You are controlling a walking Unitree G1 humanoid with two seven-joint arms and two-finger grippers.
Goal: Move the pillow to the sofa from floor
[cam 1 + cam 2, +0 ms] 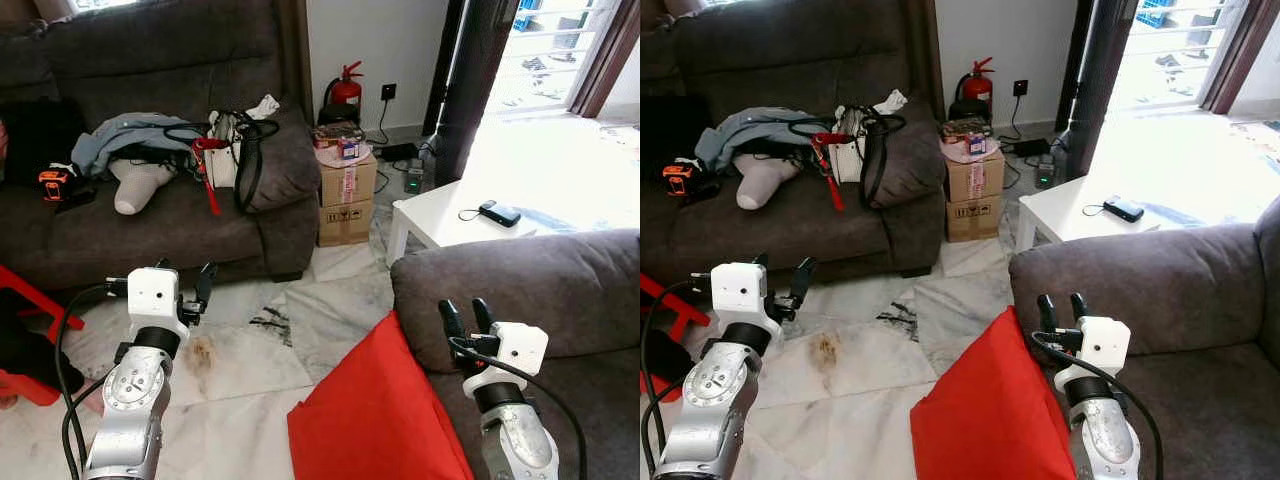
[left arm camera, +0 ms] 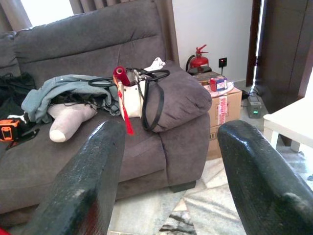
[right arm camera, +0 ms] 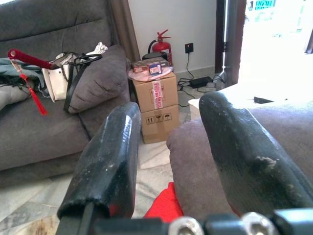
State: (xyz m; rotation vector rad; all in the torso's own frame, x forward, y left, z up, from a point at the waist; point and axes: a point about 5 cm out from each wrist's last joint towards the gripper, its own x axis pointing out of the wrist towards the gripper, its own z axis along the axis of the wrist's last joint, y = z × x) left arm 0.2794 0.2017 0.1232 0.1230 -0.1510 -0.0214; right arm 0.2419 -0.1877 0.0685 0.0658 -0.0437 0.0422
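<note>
A red pillow (image 1: 375, 410) stands on the marble floor, leaning against the front of the grey sofa (image 1: 560, 290) on the right. My right gripper (image 1: 466, 317) is open, raised just right of the pillow's top corner, by the sofa's armrest, holding nothing. My left gripper (image 1: 186, 283) hangs open over the floor to the left, well apart from the pillow. In the right wrist view the pillow's red tip (image 3: 164, 203) shows below the open fingers (image 3: 110, 156).
A second dark sofa (image 1: 150, 230) at the back carries clothes, a white bag and tools. Cardboard boxes (image 1: 345, 195) and a fire extinguisher (image 1: 346, 88) stand by the wall. A white low table (image 1: 440, 225) with a phone sits behind the right sofa. Something red (image 1: 30, 330) stands at far left.
</note>
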